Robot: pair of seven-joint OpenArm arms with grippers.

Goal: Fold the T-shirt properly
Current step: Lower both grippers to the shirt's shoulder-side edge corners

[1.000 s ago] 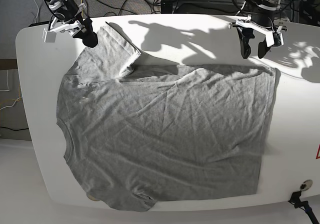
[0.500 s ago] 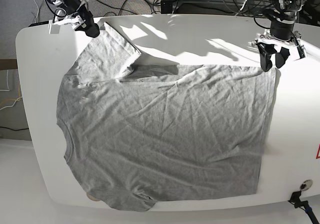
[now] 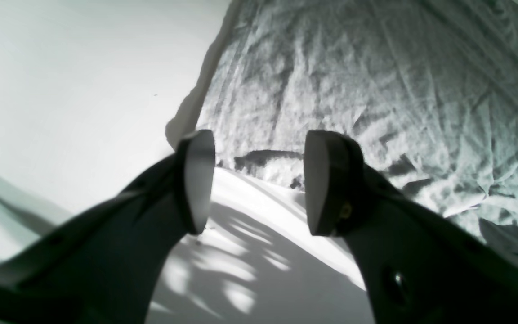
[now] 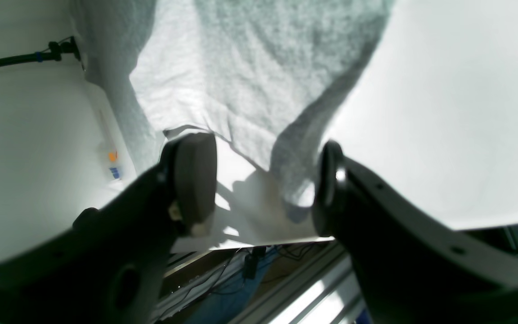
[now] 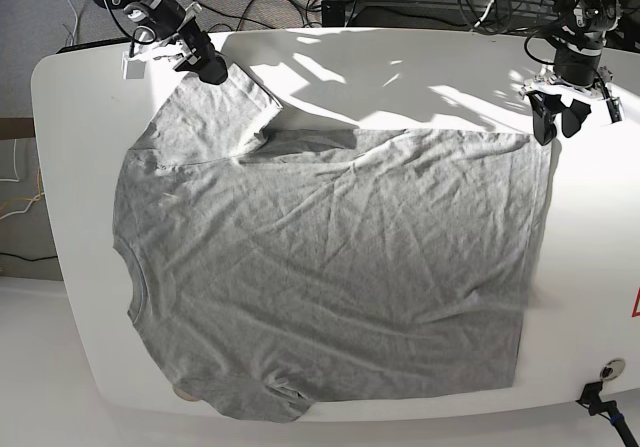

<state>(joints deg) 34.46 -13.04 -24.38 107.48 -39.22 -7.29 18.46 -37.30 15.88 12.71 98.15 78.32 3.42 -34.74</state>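
Both arms have shifted since the earlier frames: the right claw (image 5: 207,68) has come in over the far sleeve, the left claw (image 5: 558,119) out to the far hem corner. Nearest the camera, the T-shirt (image 5: 330,267) lies flat, plain side up, across the white tabletop (image 5: 590,257). Both claws stand open, gripping nothing. If either closes too shallow, it may miss the edge or pinch one layer, leaving a skewed fold.
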